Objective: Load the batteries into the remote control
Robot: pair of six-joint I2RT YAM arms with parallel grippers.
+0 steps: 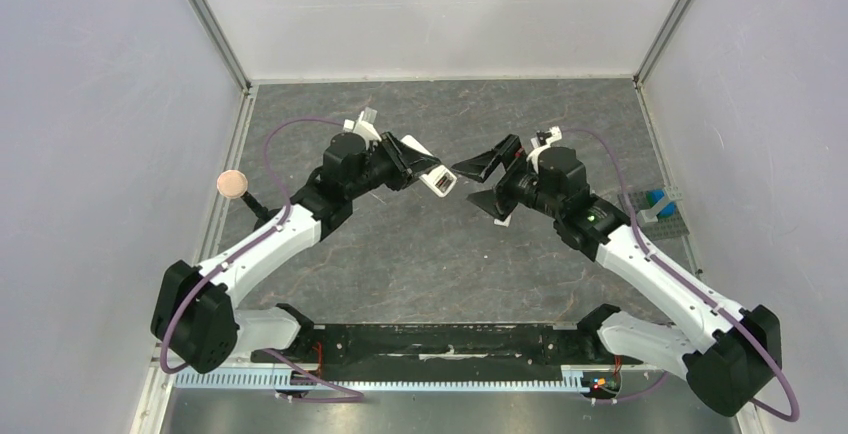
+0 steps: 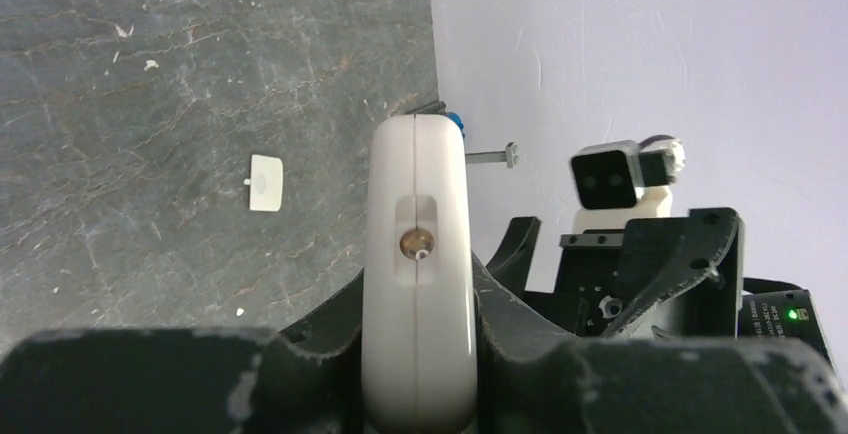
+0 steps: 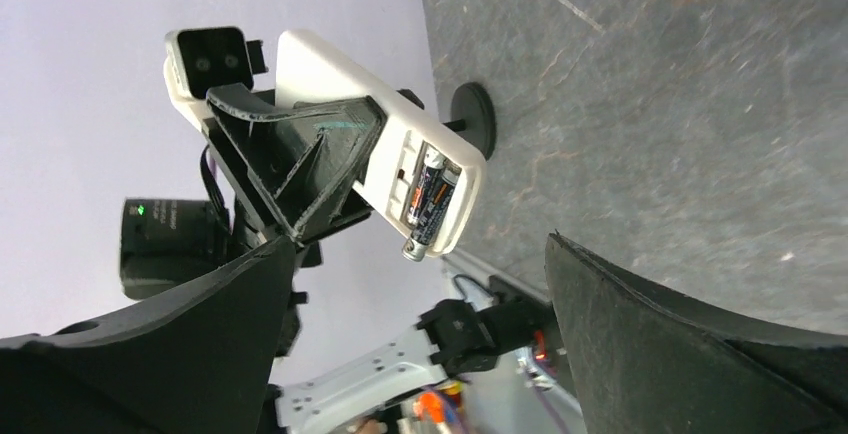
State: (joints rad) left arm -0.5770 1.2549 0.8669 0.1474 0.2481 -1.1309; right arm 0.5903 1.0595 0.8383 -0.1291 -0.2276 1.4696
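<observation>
My left gripper [image 1: 432, 176] is shut on the white remote control [image 1: 439, 183] and holds it above the middle of the table. In the left wrist view the remote [image 2: 418, 254] stands edge-on between the fingers. In the right wrist view the remote's [image 3: 340, 84] back faces the camera with its compartment open. Two dark batteries [image 3: 428, 199] lie side by side inside. One of them sticks out past the compartment's end. My right gripper [image 1: 478, 184] is open and empty, facing the remote a short way off; its fingers [image 3: 690, 334] frame the wrist view.
A small white cover piece [image 2: 266, 182] lies on the grey table below the remote. A black stand with a pink round top [image 1: 232, 184] is at the left edge. A blue item on a grey rack [image 1: 660, 204] sits at the right edge. White walls enclose the table.
</observation>
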